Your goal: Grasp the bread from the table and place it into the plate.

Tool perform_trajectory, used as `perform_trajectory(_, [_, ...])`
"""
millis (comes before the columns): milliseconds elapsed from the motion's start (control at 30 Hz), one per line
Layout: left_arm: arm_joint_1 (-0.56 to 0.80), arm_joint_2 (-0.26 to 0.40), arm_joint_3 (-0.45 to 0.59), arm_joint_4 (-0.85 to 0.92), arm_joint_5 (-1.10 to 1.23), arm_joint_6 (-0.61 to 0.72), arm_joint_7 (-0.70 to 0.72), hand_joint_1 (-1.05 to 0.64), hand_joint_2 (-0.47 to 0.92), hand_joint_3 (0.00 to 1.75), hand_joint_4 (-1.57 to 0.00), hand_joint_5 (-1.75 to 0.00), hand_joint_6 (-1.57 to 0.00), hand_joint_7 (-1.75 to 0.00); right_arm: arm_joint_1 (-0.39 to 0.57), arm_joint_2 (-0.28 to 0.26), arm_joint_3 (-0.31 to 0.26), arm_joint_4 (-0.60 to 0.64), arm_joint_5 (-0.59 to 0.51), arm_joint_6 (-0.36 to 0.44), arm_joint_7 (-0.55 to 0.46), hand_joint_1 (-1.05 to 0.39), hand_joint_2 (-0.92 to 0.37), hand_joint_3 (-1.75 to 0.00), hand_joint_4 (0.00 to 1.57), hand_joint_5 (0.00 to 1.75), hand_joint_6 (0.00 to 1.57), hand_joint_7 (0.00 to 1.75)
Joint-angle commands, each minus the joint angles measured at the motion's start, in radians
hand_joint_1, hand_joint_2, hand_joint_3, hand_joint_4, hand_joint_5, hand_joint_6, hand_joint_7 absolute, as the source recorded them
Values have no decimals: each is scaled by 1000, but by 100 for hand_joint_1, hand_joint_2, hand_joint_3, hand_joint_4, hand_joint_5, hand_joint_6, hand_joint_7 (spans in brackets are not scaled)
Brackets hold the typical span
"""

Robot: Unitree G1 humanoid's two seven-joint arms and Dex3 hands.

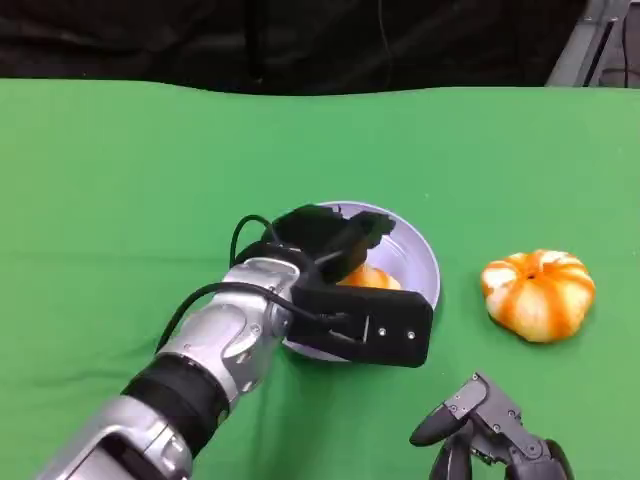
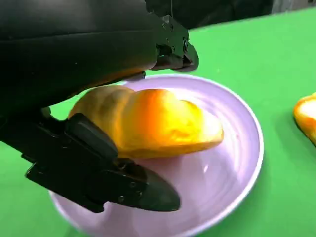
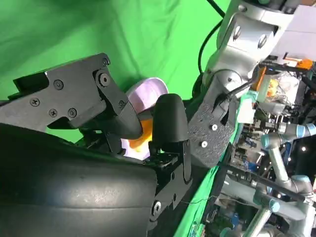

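Note:
A golden bread roll [image 1: 372, 278] lies in the lilac plate [image 1: 425, 250] at the table's middle. My left hand [image 1: 330, 245] reaches over the plate's near-left rim and opens around the roll. In the left wrist view the bread [image 2: 153, 121] sits between black fingers [image 2: 113, 182] on one side and the hand's shell [image 2: 74, 44] on the other, its underside resting on the plate [image 2: 237, 163]. My right hand [image 1: 490, 430] hangs low at the front right, fingers apart, holding nothing. The right wrist view shows the right hand [image 3: 98, 148], the plate [image 3: 145, 94] and a bit of bread [image 3: 134, 144].
A round orange-and-white striped pumpkin-shaped object [image 1: 538, 293] lies on the green cloth right of the plate; its edge shows in the left wrist view [image 2: 307, 116]. My left forearm [image 1: 220, 345] crosses the front left. The table's far edge meets a dark background.

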Motion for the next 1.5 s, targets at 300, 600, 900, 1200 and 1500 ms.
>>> perform_trajectory(300, [176,173,112,-377,-167,-24,-184,-91,92,38,-4,-4,-3,-11,4,-7,-8,-9,5,-4,-4,-9,-78,-134,68,175,35,175])
perform_trajectory(600, [500,227,360,-739,-483,-114,-183,-74,92,25,-11,-44,-19,-23,11,-10,-13,-24,-6,1,-6,-9,-77,-133,70,175,37,175])
perform_trajectory(900, [743,130,560,-762,-637,-454,55,-23,69,56,-60,-116,-71,-65,18,-7,-9,-30,4,10,2,-8,-77,-132,68,175,37,175])
perform_trajectory(1200, [897,107,636,-780,-708,-621,74,1,21,158,-91,-145,-89,-121,15,-5,-8,-34,8,18,8,-8,-79,-133,66,175,36,175])
perform_trajectory(1500, [1018,51,633,-799,-732,-631,80,-4,24,158,-91,-173,-87,-155,7,-16,-36,-30,-15,6,-1,-8,-77,-132,70,175,37,175])
